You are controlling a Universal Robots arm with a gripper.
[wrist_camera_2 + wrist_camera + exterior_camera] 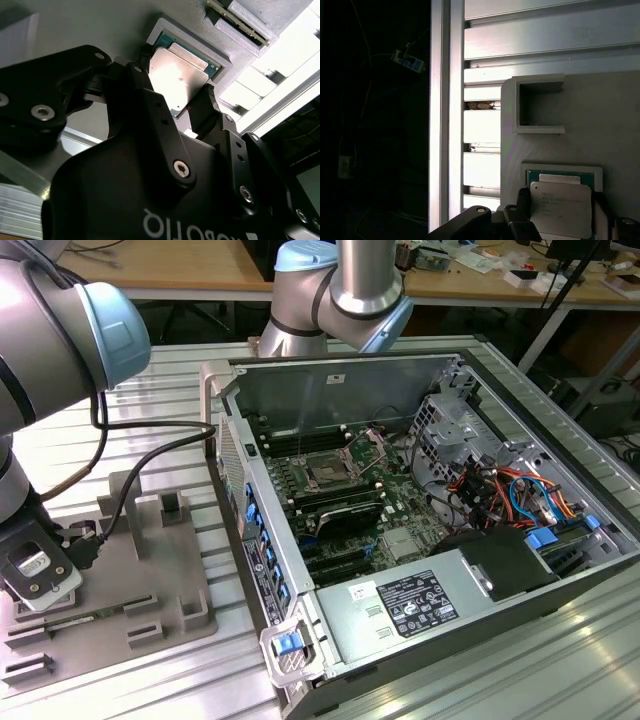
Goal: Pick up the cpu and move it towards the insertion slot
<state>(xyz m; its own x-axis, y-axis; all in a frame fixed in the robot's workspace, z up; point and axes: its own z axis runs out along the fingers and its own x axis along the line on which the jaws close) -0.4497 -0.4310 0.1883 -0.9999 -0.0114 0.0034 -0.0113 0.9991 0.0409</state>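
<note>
I am watching the black two-fingered tool (pixel 176 76) hanging low over a grey moulded fixture plate (pixel 150 570), which is lying on the ribbed aluminium counter (pixel 120 400) just beside the open grey computer case (pixel 340 390), on the exterior view's left of it. The tool is pinching the small flat square cpu with the silvery metal top (pixel 562 210). In both wrist views its fingers (pixel 206 102) are pressing against two opposite edges of the cpu. The cpu is sitting in a shallow recess of the plate, outside the case.

The insertion slot (pixel 330 472), a square socket with a dark centre and a shiny metal frame, is lying inside the case, well apart from the cpu. The case's near side wall, which is carrying a row of blue tabs (pixel 262 540), is standing between the two. A black cable (pixel 150 455) is looping from the arm towards the case's corner and back over the plate to the tool. Inside the case, long black memory slots (pixel 335 515) are flanking the slot, with a silver labelled power-supply box (pixel 410 605) and orange and blue wires (pixel 500 490) nearby. In the first wrist view, a square pocket (pixel 540 107) is showing in the plate near the cpu.
</note>
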